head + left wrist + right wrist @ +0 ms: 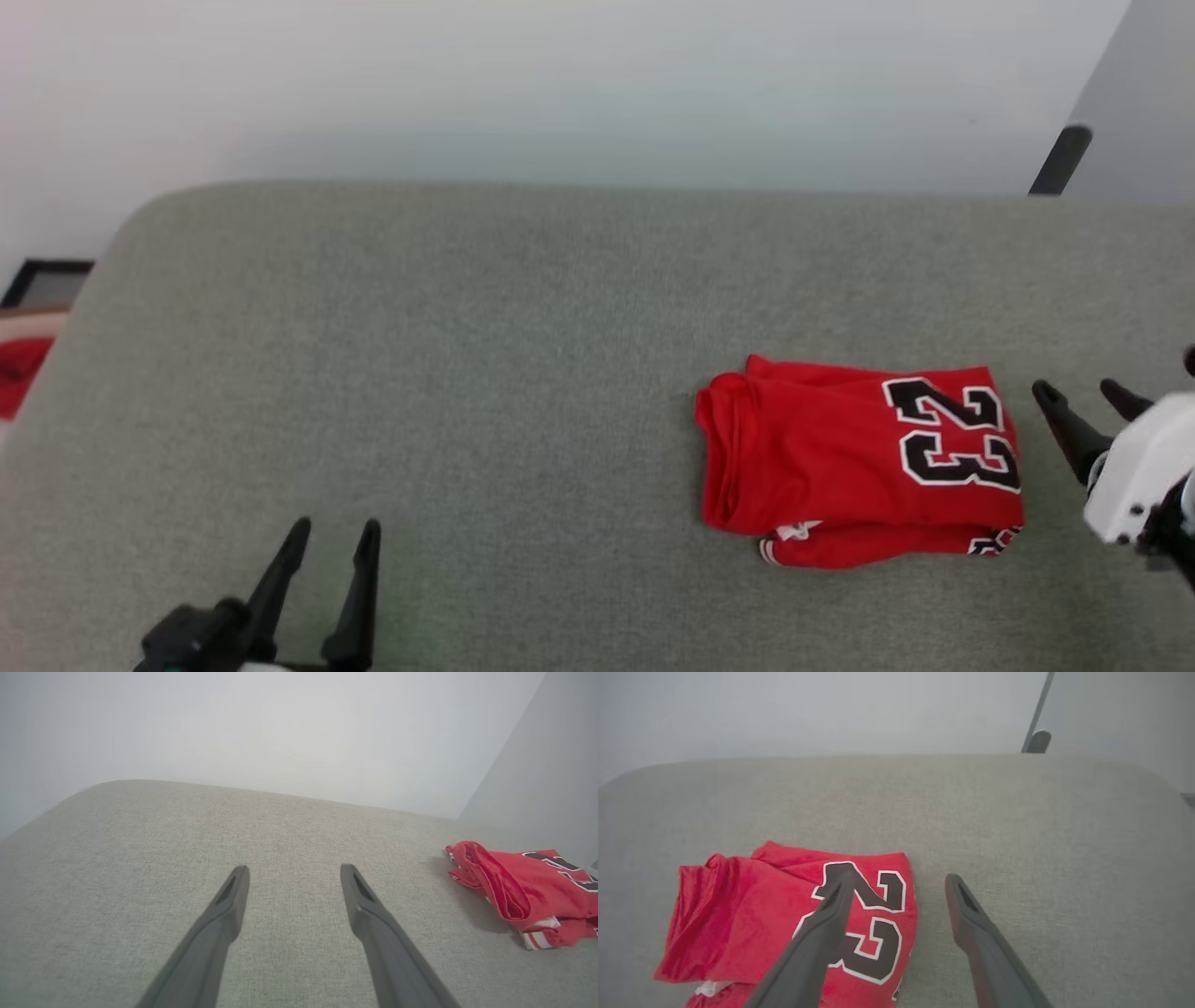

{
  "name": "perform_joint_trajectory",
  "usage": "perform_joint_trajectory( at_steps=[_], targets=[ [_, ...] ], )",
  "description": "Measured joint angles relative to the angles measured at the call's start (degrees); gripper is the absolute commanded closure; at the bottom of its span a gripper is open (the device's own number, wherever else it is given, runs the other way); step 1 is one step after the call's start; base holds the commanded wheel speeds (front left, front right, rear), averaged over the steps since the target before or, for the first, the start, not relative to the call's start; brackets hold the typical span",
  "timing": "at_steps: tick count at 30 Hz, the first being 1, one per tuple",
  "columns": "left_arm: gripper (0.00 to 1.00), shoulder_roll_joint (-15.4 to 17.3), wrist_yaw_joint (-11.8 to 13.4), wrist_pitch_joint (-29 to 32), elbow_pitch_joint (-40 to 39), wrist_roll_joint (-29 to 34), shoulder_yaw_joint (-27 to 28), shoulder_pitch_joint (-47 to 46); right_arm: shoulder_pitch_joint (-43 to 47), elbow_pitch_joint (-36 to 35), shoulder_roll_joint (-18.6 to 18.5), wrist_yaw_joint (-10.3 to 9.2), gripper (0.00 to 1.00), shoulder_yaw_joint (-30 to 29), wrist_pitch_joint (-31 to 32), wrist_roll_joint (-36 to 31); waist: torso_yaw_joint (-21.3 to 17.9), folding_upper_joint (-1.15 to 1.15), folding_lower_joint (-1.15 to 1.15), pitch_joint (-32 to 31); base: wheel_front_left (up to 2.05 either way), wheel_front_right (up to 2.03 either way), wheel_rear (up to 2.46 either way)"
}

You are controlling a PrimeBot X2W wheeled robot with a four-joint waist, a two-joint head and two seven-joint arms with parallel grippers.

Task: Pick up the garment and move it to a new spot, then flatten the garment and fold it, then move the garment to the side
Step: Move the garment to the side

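The garment (840,462) lies folded into a red rectangle on the grey cushion, right of centre, with the black "23" facing up and a bit of white sleeve and striped trim poking out at its near edge. My right gripper (1083,397) hovers open just off the garment's right edge, holding nothing. In the right wrist view that gripper (896,879) has its left finger over the "23" of the garment (752,914). My left gripper (334,532) is open and far to the left, over bare cushion. The left wrist view has the left gripper (294,872) open and the garment (518,889) at the right.
The grey cushioned surface (467,355) ends at a white wall behind. A dark pole (1060,161) leans at the back right. Past the cushion's left edge are a dark frame and something red (21,373).
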Motion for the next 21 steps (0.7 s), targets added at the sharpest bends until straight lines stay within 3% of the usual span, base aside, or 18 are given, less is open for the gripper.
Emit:
perform_joint_trajectory(
  at_steps=[5, 9, 13, 21],
  targets=[
    [0.00, -0.14, -0.81, -0.09, 2.00, -0.19, -0.98, -3.22, -5.77, 5.26, -0.97, -0.01, 0.00, 0.07, 17.26, 2.80, 0.55, 0.00, 0.00, 3.33, 0.00, 0.00, 0.00],
    [0.00, -0.41, -1.23, -0.14, 2.66, -0.35, -1.10, -5.27, -9.43, 7.40, -0.68, -0.01, 0.00, -0.82, 26.27, 3.18, 1.01, 0.00, 0.00, 6.02, 0.00, 0.00, 0.00],
    [0.00, -0.97, -1.40, -0.15, 2.94, -0.31, -1.68, -7.58, -12.11, 10.11, 0.60, -0.01, 0.00, -2.74, 31.05, 0.35, 1.60, 0.00, 0.00, 8.73, 0.00, 0.00, 0.00],
    [0.00, -1.64, -1.64, -0.15, 3.49, -0.25, -2.89, -11.00, -14.19, 12.37, 2.10, -0.02, 0.00, -4.94, 31.93, -5.24, 3.35, 0.00, 0.00, 13.36, 0.00, 0.00, 0.00]
  ],
)
